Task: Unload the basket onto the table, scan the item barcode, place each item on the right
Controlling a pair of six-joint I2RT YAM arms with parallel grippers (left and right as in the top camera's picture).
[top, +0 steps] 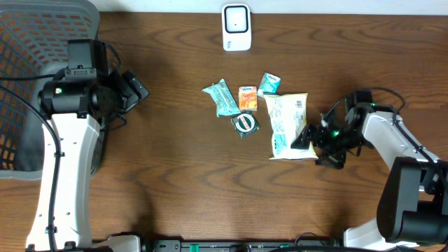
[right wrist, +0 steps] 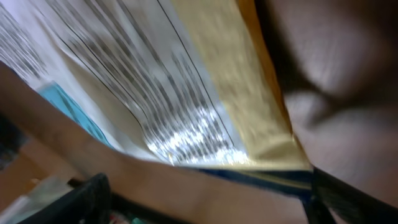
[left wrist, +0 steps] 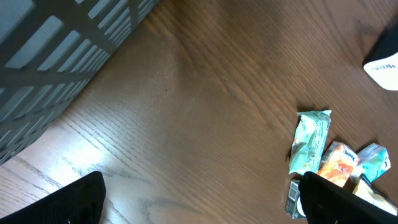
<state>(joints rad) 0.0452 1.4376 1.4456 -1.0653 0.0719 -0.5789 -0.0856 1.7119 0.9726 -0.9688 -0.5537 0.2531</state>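
One white bag (top: 287,126) lies on the table (top: 175,175) right of centre, just beside a cluster of small packets (top: 246,98). The right gripper (top: 302,140) sits at its lower right edge, fingers spread. The left gripper (top: 138,89), also spread, hangs near the basket (top: 28,42). The scanner (top: 236,28) stands at the far edge.

Bench (top: 175,175): basket (top: 42,28) far left; scanner (top: 236,28) back centre; small packets (top: 246,98) centre; large bag (top: 287,122) just right of them.
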